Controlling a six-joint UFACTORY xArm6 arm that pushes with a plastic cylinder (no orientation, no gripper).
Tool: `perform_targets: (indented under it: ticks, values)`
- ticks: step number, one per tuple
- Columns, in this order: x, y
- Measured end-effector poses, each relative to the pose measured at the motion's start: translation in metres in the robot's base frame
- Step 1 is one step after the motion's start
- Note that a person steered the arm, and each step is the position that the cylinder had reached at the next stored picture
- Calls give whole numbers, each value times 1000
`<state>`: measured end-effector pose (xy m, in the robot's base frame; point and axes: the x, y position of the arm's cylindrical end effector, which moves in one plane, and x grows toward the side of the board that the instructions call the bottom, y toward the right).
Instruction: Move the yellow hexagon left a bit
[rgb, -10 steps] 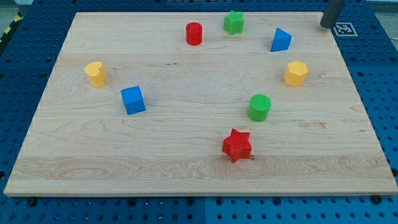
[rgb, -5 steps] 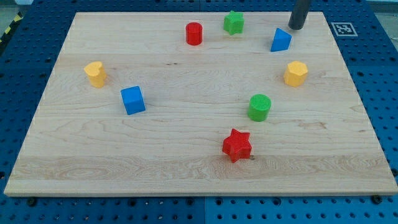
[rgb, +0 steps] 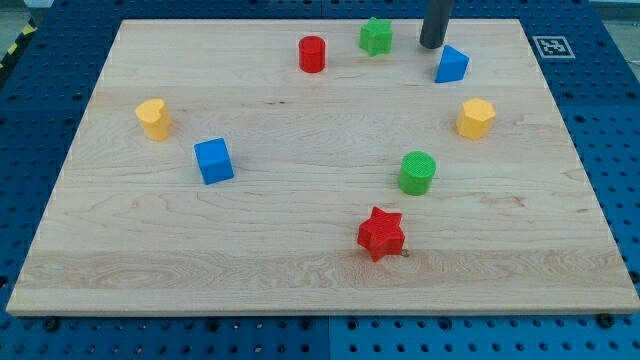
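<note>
The yellow hexagon (rgb: 476, 118) sits on the wooden board (rgb: 300, 230) at the view's right. My tip (rgb: 431, 45) is at the view's top, between the green star (rgb: 376, 36) and the blue triangle (rgb: 451, 64), close to the triangle's upper left. It is well above and left of the yellow hexagon and touches no block that I can see.
A red cylinder (rgb: 312, 53) stands at the top centre. A green cylinder (rgb: 417, 172) and a red star (rgb: 381, 233) lie below the hexagon's left. A yellow heart (rgb: 153, 118) and a blue cube (rgb: 213, 160) are at the left. A marker tag (rgb: 552, 46) sits top right.
My tip has slid left along the view's top, from the board's top right corner to just left of the blue triangle. No block has moved.
</note>
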<state>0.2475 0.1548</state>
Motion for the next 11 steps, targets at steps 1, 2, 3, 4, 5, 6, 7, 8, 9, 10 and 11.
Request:
perform_targets:
  ticks: [1,2,3,4,5,6,7,8,9,10,11]
  values:
    - [3,15]
    - [4,51]
    - [26,79]
    - [76,101]
    - [108,108]
    - [125,107]
    - [178,94]
    - [178,94]
    - [160,59]
    - [156,52]
    - [156,30]
